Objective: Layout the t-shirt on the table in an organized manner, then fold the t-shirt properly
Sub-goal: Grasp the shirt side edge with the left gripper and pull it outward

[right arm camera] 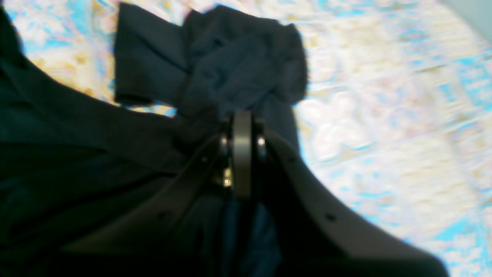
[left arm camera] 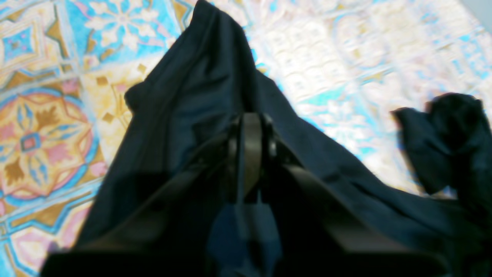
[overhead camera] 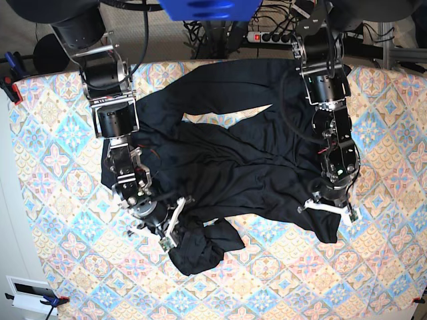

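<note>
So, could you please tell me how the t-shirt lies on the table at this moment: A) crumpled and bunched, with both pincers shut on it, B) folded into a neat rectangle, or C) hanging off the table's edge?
A: the t-shirt lies wrinkled across the table, with the left pincer and right pincer each shut on a bunch of its fabric.

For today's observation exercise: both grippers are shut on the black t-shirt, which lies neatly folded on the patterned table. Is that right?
Not quite. The t-shirt is not folded: the base view shows it crumpled and spread unevenly over the table. The rest stands: the left gripper and right gripper are both shut on it.
</note>
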Robot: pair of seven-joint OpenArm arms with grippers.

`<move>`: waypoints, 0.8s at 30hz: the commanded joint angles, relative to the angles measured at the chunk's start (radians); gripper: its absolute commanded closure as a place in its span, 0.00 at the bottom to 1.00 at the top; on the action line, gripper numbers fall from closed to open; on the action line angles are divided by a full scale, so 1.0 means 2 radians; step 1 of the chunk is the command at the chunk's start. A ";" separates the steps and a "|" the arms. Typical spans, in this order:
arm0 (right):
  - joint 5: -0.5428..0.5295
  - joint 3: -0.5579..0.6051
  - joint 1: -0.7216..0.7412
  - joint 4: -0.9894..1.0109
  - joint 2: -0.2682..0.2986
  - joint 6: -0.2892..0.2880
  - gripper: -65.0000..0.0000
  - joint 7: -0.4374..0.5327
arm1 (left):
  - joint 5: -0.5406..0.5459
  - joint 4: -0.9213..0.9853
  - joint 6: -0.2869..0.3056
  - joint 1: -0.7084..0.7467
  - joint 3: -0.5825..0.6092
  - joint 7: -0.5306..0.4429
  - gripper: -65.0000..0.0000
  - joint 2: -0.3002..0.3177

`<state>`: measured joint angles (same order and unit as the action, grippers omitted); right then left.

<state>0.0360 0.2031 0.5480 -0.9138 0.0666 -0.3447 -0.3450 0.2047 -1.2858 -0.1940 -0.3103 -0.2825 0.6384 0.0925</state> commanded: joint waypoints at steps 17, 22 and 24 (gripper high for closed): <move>-0.039 0.007 0.058 0.165 0.012 -0.001 1.00 0.094 | 0.002 -0.002 0.002 -0.004 -0.001 -0.048 0.98 0.013; -0.039 -0.010 0.058 0.165 0.014 -0.001 1.00 0.095 | 0.002 -0.002 0.002 -0.002 -0.001 -0.049 0.98 0.013; -0.036 -0.008 0.058 0.167 0.014 -0.001 1.00 0.095 | 0.003 -0.002 0.002 0.004 -0.001 -0.049 0.98 0.014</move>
<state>-0.0303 0.1879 0.6270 -0.5674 0.0917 -0.3443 -0.1829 0.2096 -1.2694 -0.1928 -0.2871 -0.2844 0.5640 0.1112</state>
